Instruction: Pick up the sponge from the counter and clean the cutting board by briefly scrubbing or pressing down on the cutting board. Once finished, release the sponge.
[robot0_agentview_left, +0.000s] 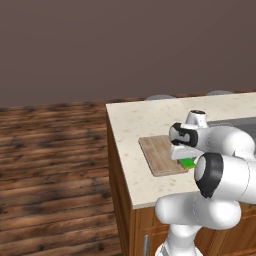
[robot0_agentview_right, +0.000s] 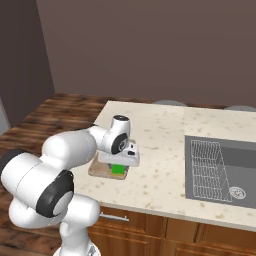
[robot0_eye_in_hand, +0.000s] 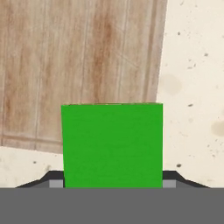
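Sponge (robot0_eye_in_hand: 112, 144): clamped in gripper (robot0_agentview_right: 118, 169) over cutting board (robot0_agentview_left: 159, 152), near counter (robot0_agentview_right: 165, 130) front edge. To be pressed flat and rubbed briefly, kept within the board's edges.

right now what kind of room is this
Most likely a kitchen, a rendered one: a speckled stone-look counter on brown wooden cabinets, a sink set into it, and a wooden cutting board lying on top.

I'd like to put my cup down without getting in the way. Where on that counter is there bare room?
The counter is bare between the cutting board and the sink, and along the back edge. The front corner is crowded: there the claw holds the green sponge over the board's near end.
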